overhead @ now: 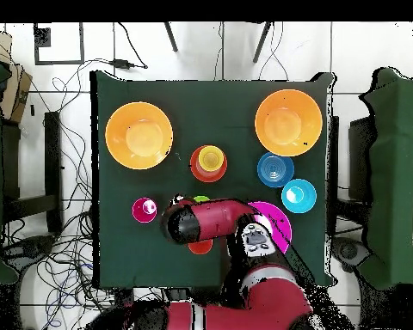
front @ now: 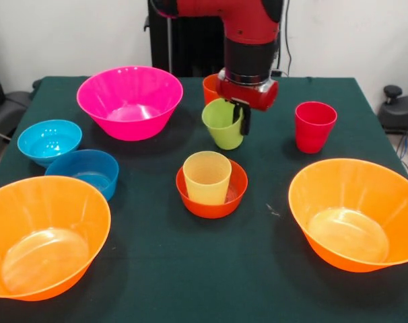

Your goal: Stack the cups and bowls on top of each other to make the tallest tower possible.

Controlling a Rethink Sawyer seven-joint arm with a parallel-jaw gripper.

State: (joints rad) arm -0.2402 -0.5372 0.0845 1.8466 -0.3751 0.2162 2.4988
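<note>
My gripper (front: 241, 120) is shut on the right rim of the lime green cup (front: 222, 125), which is upright and slightly tilted behind the small red-orange bowl (front: 212, 202). I cannot tell whether the cup touches the table. The ribbed pale yellow cup (front: 207, 177) stands inside that bowl. The orange cup (front: 210, 87) is partly hidden behind my gripper. The red-pink cup (front: 315, 126) stands alone to the right. In the overhead view my arm (overhead: 206, 222) covers the gripper, and only a sliver of the green cup (overhead: 201, 199) shows.
The large magenta bowl (front: 130, 101) is at the back left. The light blue bowl (front: 49, 140) and the darker blue bowl (front: 86, 171) sit at the left. Large orange bowls stand at the front left (front: 42, 235) and front right (front: 355, 212). All rest on a dark green table (front: 211, 269).
</note>
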